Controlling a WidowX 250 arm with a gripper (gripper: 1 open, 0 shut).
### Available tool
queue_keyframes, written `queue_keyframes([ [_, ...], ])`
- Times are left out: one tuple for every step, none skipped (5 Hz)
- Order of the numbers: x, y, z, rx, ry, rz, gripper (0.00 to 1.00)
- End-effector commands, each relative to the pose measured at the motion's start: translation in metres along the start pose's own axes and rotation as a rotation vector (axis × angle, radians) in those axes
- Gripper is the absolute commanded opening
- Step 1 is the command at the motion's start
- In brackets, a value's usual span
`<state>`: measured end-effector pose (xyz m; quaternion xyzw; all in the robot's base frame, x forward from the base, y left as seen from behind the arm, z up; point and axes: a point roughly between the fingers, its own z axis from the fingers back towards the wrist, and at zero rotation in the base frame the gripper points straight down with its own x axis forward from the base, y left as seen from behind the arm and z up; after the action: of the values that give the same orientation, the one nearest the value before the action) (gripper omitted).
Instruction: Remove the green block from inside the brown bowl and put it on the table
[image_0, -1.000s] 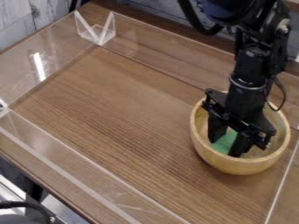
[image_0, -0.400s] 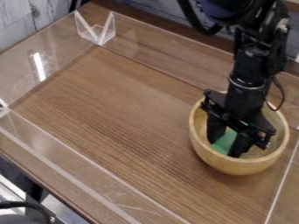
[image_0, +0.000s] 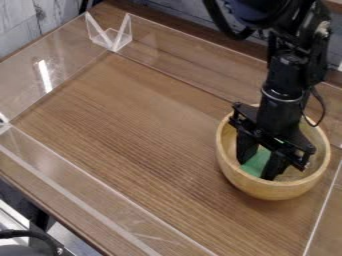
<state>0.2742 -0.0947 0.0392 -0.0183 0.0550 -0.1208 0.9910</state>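
The brown bowl (image_0: 235, 171) sits on the table (image_0: 134, 120) at the right, close to the back edge. Inside it lies the green block (image_0: 254, 160), showing between the black fingers. My gripper (image_0: 266, 164) reaches straight down into the bowl from the black arm above. Its jaws are shut on the green block, whose lower part is hidden by the fingers and the bowl's wall.
A clear plastic wall (image_0: 80, 185) runs around the table's edges. A clear folded plastic piece (image_0: 110, 33) stands at the back left corner. Black cables hang behind the arm at the top right.
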Motion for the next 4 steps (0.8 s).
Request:
queue_keyframes([
  [0.0078,0.0022,0.0233,-0.005,-0.08,0.013,0.0],
  [0.0082,0.0026,0.0239,-0.004,-0.083,0.018,0.0],
  [0.0087,0.0028,0.0244,-0.002,-0.085,0.022,0.0],
  [0.0093,0.003,0.0247,0.0,-0.087,0.026,0.0],
])
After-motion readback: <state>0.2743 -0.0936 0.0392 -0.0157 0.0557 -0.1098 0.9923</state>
